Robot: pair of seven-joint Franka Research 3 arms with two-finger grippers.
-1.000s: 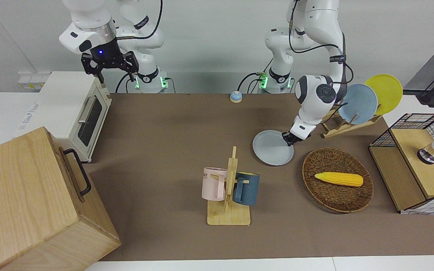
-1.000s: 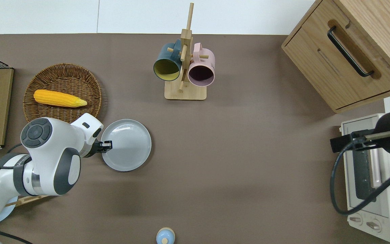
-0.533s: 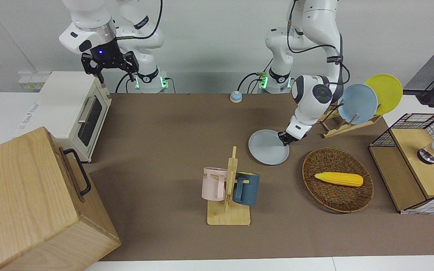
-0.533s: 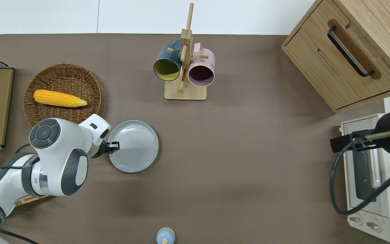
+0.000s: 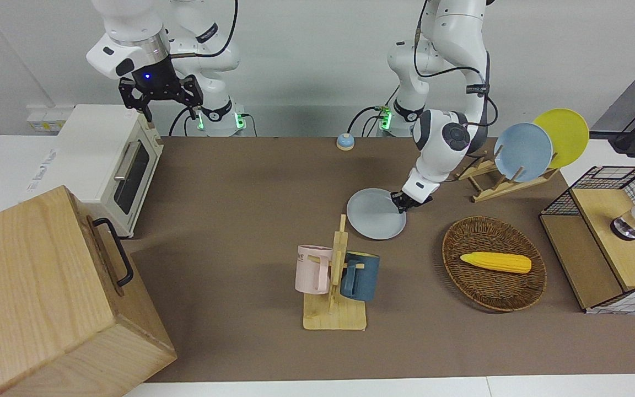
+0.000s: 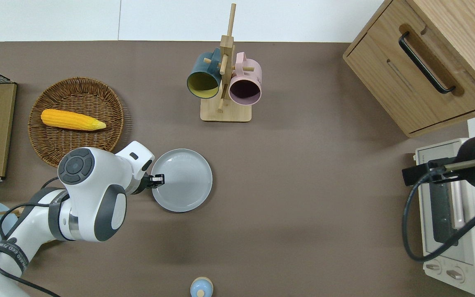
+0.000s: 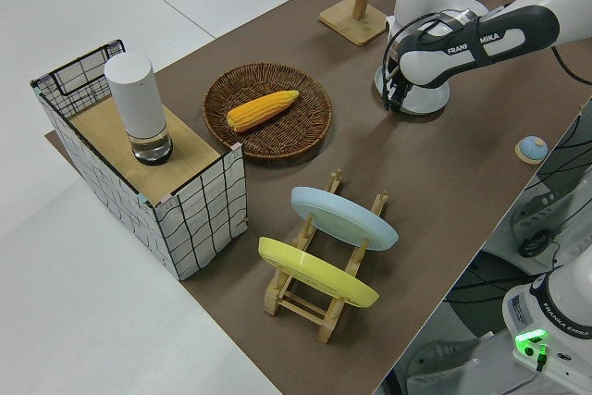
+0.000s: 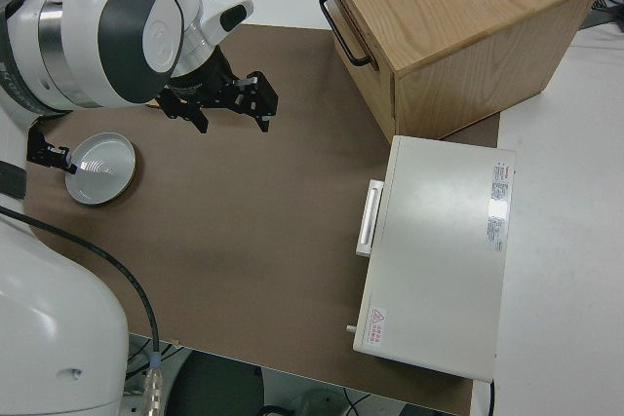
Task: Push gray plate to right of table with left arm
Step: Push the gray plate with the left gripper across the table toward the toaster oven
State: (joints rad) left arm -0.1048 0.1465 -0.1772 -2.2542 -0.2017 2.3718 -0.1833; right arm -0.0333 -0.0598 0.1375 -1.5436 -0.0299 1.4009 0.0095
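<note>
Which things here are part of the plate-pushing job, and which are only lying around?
Part of the job:
- gray plate
- left gripper, at the plate's rim
- table

Only lying around:
- mug rack with two mugs
- wicker basket holding corn
- blue plate and yellow plate on their rack
- toaster oven
- wooden cabinet
- right arm, parked

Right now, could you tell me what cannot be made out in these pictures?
- Left side view: the gray plate is mostly hidden by the left arm.
- Overhead view: the sky-blue plate is cut off by the edge.
</note>
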